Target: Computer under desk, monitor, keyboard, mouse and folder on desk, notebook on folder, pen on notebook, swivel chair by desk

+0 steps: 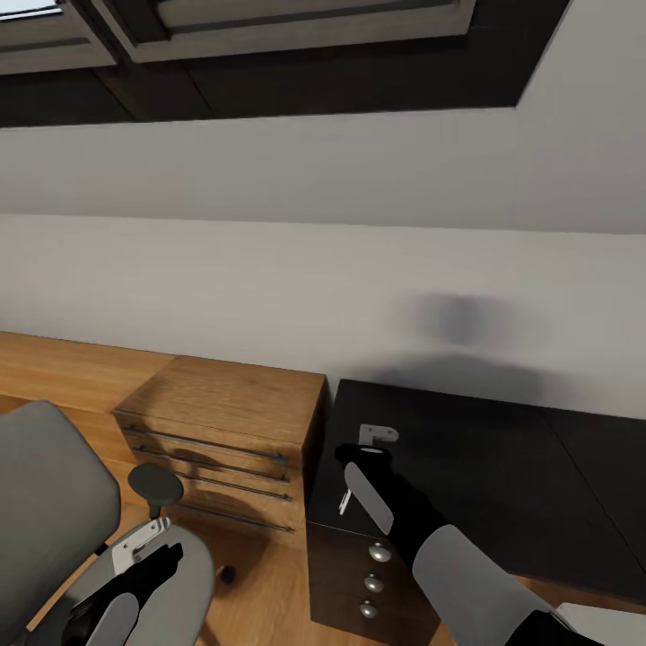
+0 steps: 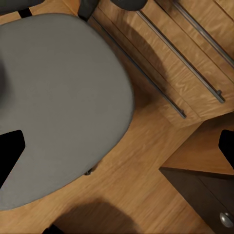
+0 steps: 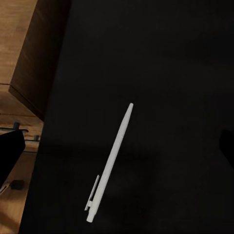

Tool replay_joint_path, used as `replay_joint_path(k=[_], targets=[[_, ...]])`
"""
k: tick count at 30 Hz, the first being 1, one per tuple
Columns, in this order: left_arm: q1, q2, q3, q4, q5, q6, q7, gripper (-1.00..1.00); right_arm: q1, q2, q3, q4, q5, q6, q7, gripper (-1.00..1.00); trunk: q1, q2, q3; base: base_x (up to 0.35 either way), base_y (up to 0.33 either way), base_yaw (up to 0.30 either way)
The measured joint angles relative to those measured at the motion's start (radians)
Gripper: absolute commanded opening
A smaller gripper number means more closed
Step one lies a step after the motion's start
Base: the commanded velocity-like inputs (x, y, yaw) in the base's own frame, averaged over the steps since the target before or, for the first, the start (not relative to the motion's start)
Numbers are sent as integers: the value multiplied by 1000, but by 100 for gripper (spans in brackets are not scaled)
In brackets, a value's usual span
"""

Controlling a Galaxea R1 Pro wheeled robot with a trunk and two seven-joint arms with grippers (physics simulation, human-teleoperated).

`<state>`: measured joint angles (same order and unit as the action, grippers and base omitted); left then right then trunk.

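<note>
The white pen (image 3: 111,163) lies flat on the desk's (image 1: 484,475) glossy black top, near its left end; in the head view a sliver of the pen (image 1: 344,501) shows beside my right arm. My right gripper (image 1: 359,451) hangs open just above it, a dark fingertip (image 3: 10,155) on either side of the pen and well apart from it. The grey swivel chair (image 1: 54,502) stands at lower left. My left gripper (image 1: 148,561) hovers open over its seat (image 2: 63,107), holding nothing. The monitor, keyboard, mouse, folder, notebook and computer are out of view.
An oak drawer unit (image 1: 224,431) with long bar handles stands between the chair and the desk. Black drawers with round silver knobs (image 1: 379,552) sit under the desk's left end. A sloped grey wall rises behind, and wood floor (image 2: 141,185) lies below.
</note>
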<state>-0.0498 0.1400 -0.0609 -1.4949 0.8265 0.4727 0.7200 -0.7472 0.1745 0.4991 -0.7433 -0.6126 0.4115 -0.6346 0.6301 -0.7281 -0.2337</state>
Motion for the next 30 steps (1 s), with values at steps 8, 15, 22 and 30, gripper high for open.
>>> replay_joint_path(k=[8,15,22,30], targets=[[0,-5,3,-37,2,0,-1,100,0,0,-1,2,-2,5,-3,100,0,0,0,0,1,0],[0,-16,5,-77,9,0,0,100,0,0,-2,87,-3,0,6,100,23,-42,-19,0,0,0],[0,-17,5,-82,10,0,0,100,0,0,-3,109,-3,-3,8,100,50,-91,-41,0,0,0],[0,-17,4,-82,10,0,0,100,0,0,-2,106,-1,-3,7,100,65,-119,-53,0,0,0]])
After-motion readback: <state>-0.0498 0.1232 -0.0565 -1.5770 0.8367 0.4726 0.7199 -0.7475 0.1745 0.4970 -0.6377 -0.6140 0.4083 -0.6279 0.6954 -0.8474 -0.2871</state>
